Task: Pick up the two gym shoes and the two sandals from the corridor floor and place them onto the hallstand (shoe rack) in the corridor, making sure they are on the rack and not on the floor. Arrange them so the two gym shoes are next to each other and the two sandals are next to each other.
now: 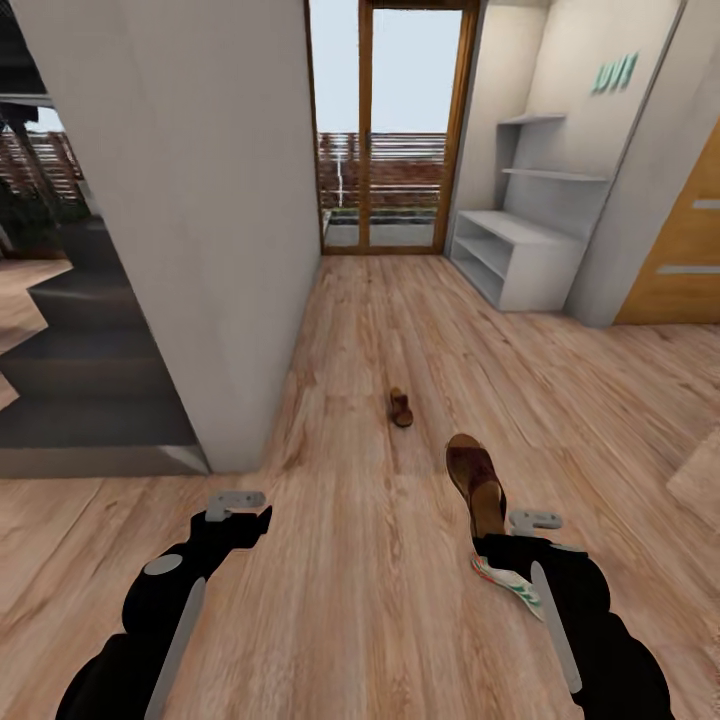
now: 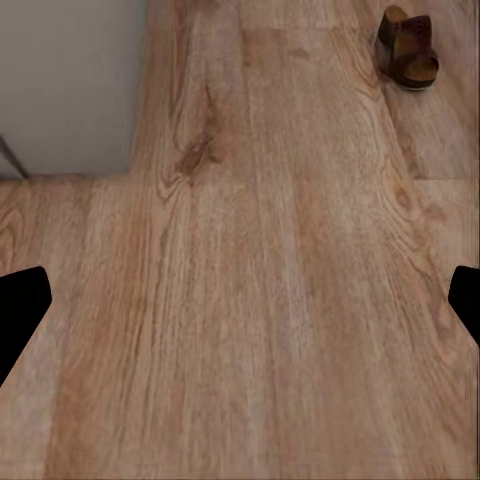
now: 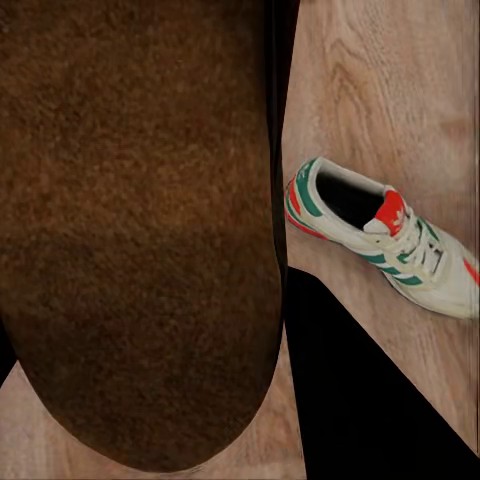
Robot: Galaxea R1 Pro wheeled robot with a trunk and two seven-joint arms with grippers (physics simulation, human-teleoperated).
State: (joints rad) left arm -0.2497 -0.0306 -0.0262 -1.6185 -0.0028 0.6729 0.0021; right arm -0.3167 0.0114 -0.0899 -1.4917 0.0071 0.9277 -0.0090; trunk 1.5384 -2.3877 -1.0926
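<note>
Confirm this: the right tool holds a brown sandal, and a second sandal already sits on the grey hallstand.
Not quite. The right tool does hold a sandal, but the second sandal lies on the corridor floor, as the head view shows; the hallstand holds no sandal.

Both black arms reach forward and down at the bottom of the head view, well apart. The left gripper [image 1: 238,505] carries nothing; in the left wrist view its dark fingers [image 2: 20,310] sit wide apart at the frame's edges. The right gripper [image 1: 500,530] is closed on a brown sandal [image 1: 476,482], held above the floor.
</note>
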